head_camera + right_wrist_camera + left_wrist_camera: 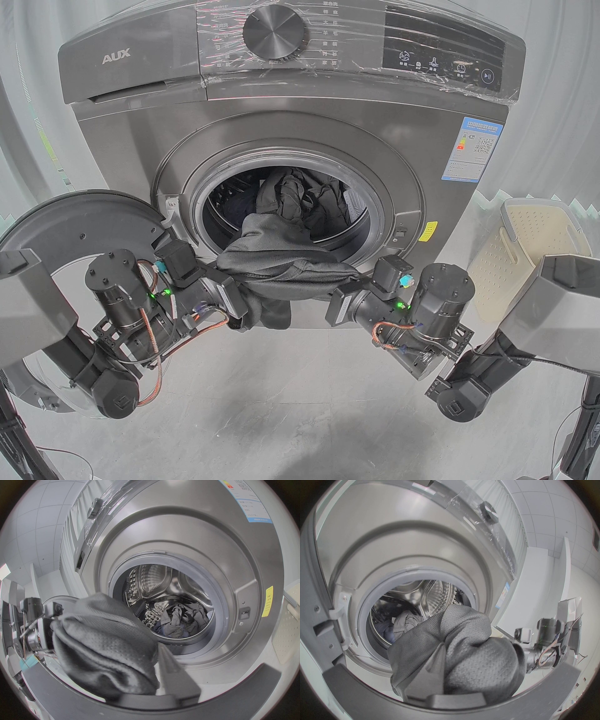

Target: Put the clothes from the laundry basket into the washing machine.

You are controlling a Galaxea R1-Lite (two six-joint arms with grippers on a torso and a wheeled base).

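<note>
Left end effector (236, 304) and right end effector (339, 302) each grip one end of a dark grey mesh garment (281, 262); we see it stretched between them in front of the lower rim of the grey front-loading washing machine (281, 125). Other dark clothes (306, 194) lie in the drum. We note the cream perforated plastic laundry basket (531, 244) beside the machine on the robot's right, and the round door (81, 225) open on its left.

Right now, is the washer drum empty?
No: dark clothes already lie at the bottom of the drum, behind the grey garment at the opening.
</note>
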